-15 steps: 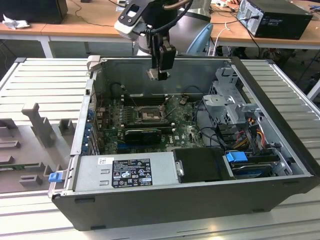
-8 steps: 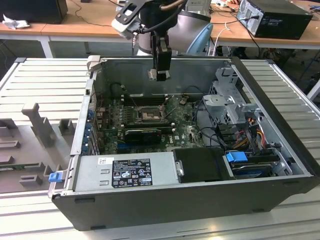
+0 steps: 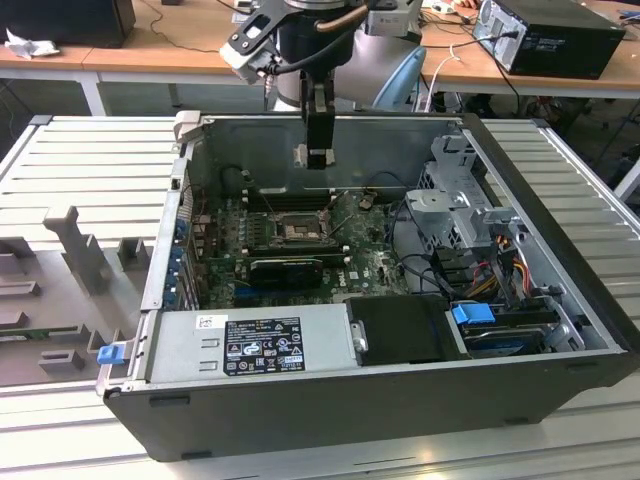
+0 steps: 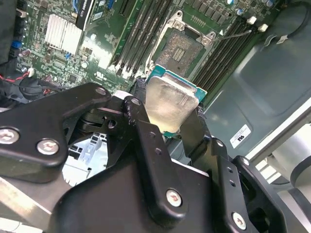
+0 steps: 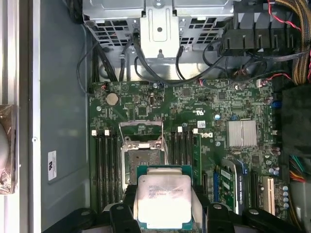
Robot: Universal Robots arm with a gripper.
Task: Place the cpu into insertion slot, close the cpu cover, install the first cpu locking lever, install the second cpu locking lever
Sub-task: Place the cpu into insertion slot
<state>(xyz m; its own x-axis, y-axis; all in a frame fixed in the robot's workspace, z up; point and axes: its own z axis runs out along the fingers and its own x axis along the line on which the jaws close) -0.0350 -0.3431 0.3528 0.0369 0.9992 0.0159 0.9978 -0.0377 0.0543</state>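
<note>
End effector (image 3: 317,155) holding the cpu (image 5: 164,201)
It pinches the cpu by opposite edges — the insertion slot (image 5: 142,159) sits uncovered below, apart.

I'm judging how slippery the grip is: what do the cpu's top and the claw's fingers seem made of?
The cpu: its top looks like bare metal, silver-grey with a dull, slightly smudged sheen; its edge looks like green circuit board. The fingers of the claw: black, smooth, semi-matte, with silver screws; plastic or coated metal, I cannot tell which.
</note>
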